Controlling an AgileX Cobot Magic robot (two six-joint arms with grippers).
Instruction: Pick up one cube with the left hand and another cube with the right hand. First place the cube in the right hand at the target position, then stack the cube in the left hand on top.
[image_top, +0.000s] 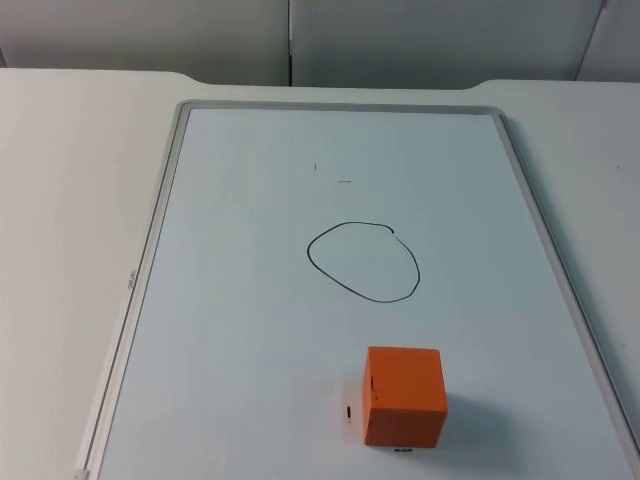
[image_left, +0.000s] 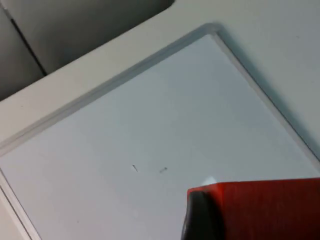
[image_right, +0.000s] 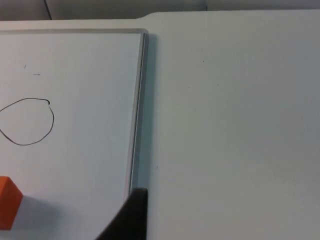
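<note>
One orange cube (image_top: 404, 397) sits on whiteboard (image_top: 250, 330) below drawn circle (image_top: 362, 261); left gripper (image_left: 200, 215) clamps a red cube (image_left: 265, 207), right gripper (image_right: 131, 215) state unclear.

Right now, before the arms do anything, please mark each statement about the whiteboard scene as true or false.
1. The orange cube sits inside the drawn circle. False: it stands outside the circle, between it and the near edge of the top view.
2. Nothing lies inside the drawn circle. True.
3. The orange cube rests on the whiteboard. True.
4. A second cube is stacked on the orange cube. False: its top face is bare.
5. The whiteboard hangs on the grey partition wall. False: it lies flat on the white table.
</note>
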